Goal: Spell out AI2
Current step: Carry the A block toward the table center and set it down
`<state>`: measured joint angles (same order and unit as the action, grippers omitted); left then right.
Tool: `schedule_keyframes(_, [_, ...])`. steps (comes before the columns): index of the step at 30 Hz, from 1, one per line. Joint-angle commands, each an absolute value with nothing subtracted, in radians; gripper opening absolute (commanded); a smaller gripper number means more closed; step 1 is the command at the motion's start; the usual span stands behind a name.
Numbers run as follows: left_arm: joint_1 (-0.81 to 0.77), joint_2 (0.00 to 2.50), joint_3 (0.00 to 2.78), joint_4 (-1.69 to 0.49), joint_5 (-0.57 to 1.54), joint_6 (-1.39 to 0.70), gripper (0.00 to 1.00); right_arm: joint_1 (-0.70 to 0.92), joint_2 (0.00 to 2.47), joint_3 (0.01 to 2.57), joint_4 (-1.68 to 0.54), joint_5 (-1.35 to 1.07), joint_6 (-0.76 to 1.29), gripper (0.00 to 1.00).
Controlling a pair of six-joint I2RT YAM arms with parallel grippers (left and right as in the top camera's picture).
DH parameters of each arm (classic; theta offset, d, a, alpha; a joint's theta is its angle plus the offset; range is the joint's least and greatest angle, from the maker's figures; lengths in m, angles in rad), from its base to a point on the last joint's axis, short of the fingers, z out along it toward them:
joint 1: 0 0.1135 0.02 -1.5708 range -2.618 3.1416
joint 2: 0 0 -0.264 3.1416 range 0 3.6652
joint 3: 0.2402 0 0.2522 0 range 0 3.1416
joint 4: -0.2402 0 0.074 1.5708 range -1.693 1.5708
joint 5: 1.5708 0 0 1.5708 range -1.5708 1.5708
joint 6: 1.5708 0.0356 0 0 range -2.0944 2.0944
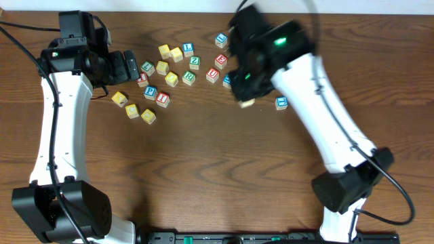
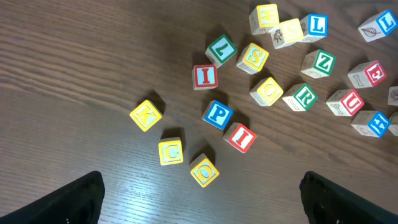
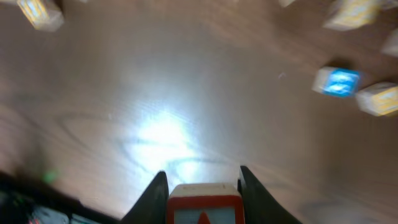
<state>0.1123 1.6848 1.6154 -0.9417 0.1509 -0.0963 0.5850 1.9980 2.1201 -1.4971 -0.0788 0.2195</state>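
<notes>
Right gripper [image 3: 204, 186] is clamped on a red-bordered cube [image 3: 204, 206], with its two dark fingers [image 3: 152, 198] pressed against the cube's sides. Only the red peak of the character on the cube's white face shows in the wrist view, so it cannot be read with certainty. In the blurred overhead view the held cube sits under the gripper at the near edge of the scattered blocks, and it is held well clear of the table [image 1: 224, 169]. Just to the held cube's right lies a blue-faced cube [image 1: 281, 102], its character too small to read. Well to the held cube's left, a red "I" cube [image 2: 205, 76] and a second red "I" cube [image 2: 240, 137] rest on the wood. A blue "P" cube [image 2: 217, 114] lies between them, close to both. Farther left still are a yellow "K" cube [image 2: 145, 115], a yellow "C" cube [image 2: 170, 151] and a yellow "O" cube [image 2: 204, 171]. Left gripper [image 2: 202, 202] hangs over that group, its fingers spread wide and holding nothing.
</notes>
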Motion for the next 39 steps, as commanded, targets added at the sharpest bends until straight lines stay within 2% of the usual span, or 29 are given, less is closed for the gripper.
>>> schedule_keyframes(1, [0.114,1.683,1.639,-0.943,0.145,-0.084,0.99,0.623,2.015,1.980,-1.424,-0.081,0.264,0.17])
schedule_keyframes(6, [0.114,1.683,1.639,-0.940,0.145,-0.084,0.99,0.662,2.015,1.766,-1.168,-0.054,0.354,0.17])
schedule_keyframes(11, [0.114,1.683,1.639,-0.940,0.145,-0.084,0.99,0.722,2.015,1.592,-0.854,0.106,0.508,0.17])
schedule_keyframes(15, [0.114,1.683,1.639,-0.940,0.145,-0.084,0.99,0.770,2.015,1.517,-0.707,0.256,0.616,0.17])
schedule_keyframes(21, [0.114,1.683,1.639,-0.941,0.145,-0.084,1.00,0.789,2.015,1.436,-0.576,0.346,0.658,0.20])
schedule_keyframes(28, [0.114,1.683,1.639,-0.925,0.145,-0.084,0.99,0.787,2.015,1.346,-0.448,0.382,0.684,0.19])
schedule_keyframes(39, [0.113,1.683,1.639,-0.926,0.145,-0.085,0.99,0.787,2.077,1.335,-0.310,0.387,0.763,0.22])
